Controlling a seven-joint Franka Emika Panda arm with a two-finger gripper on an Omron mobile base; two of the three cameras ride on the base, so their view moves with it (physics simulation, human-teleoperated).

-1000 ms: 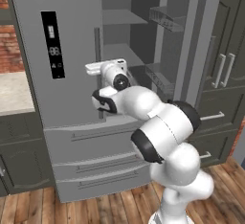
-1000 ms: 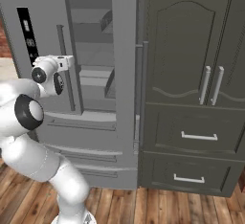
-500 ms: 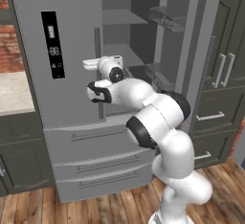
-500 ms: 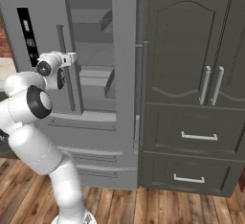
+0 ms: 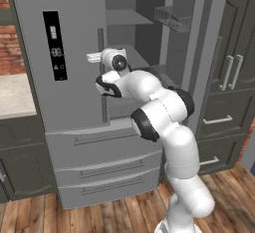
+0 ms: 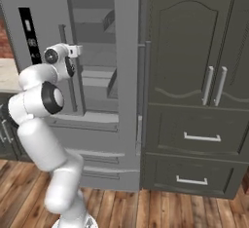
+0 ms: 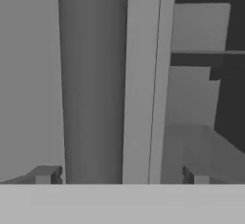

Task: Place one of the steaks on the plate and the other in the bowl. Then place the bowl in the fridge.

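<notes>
The tall grey metallic French-door fridge (image 5: 74,127) stands with its right door swung open, bare shelves inside. The long vertical handle (image 7: 91,84) of its closed left door lies between the spread fingertips of the white arm's two-finger gripper (image 7: 119,174), which grasps nothing.

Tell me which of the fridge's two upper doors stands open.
The door without the black display panel: swung wide beside the dark cabinets, edge-on at, baring the fridge shelves. The panel door is shut, the claw at its handle.
</notes>
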